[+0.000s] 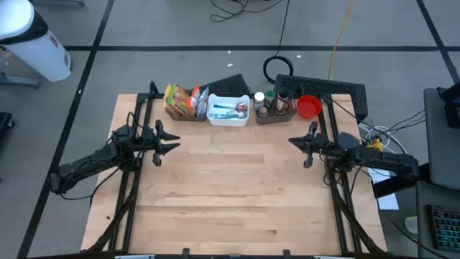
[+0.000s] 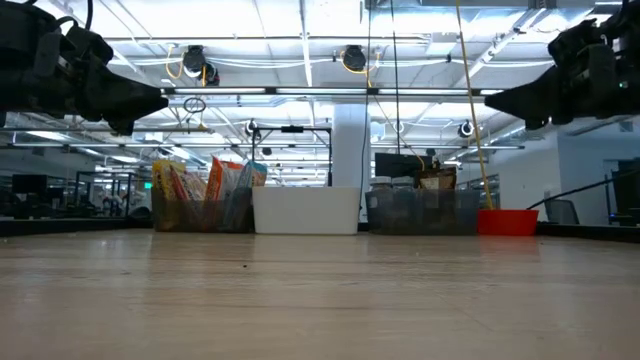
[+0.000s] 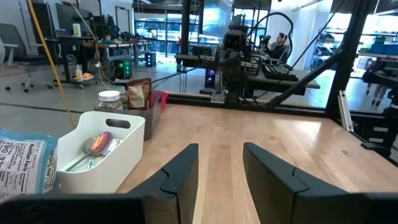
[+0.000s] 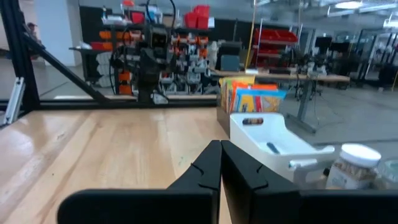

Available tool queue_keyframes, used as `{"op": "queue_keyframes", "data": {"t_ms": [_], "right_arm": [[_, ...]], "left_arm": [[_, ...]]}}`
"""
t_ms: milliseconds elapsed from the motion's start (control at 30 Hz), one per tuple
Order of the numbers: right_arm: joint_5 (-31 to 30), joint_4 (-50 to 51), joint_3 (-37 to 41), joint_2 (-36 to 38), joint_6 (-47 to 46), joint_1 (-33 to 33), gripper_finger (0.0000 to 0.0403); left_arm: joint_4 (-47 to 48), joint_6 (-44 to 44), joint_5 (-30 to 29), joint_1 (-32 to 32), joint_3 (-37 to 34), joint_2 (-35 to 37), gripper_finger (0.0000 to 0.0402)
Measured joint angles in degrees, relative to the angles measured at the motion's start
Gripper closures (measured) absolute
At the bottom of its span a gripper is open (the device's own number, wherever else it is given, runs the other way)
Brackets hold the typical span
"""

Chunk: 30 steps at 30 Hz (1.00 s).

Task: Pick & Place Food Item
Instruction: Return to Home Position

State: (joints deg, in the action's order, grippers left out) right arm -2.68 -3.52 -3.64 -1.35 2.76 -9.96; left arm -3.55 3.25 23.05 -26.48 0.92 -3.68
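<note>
I am hovering my left end effector (image 1: pixel 174 142) above the worktop (image 1: pixel 230 194) at nine o'clock, its fingers spread partway apart and gripping nothing. Along the far edge, the orange food packs (image 1: pixel 178 99) are standing upright in the left black bin (image 1: pixel 183 118) at eleven o'clock, a white bin (image 1: pixel 228 122) holding spoons (image 1: pixel 228 109) is sitting just beside it at twelve, and the right black bin (image 1: pixel 277 120) with jars (image 1: pixel 260 98) is sitting at one o'clock, a red cup (image 1: pixel 309 107) just beside it. I am hovering my right end effector (image 1: pixel 293 142) at three o'clock, its fingers pressed together on nothing.
</note>
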Motion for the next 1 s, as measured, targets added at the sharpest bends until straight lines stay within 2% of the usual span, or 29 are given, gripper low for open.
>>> {"op": "queue_keyframes", "data": {"t_ms": [733, 1000], "right_arm": [[-3.2, 2.0, 0.1, 1.0, 3.5, -0.1, 0.0403], [-3.3, 0.8, 0.1, 1.0, 0.1, -0.2, 0.0403]], "left_arm": [[0.0, -0.2, -1.1, 0.0, 0.0, -4.2, 0.0266], [0.0, 0.2, -1.1, 0.0, 0.0, -4.2, 0.0266]]}}
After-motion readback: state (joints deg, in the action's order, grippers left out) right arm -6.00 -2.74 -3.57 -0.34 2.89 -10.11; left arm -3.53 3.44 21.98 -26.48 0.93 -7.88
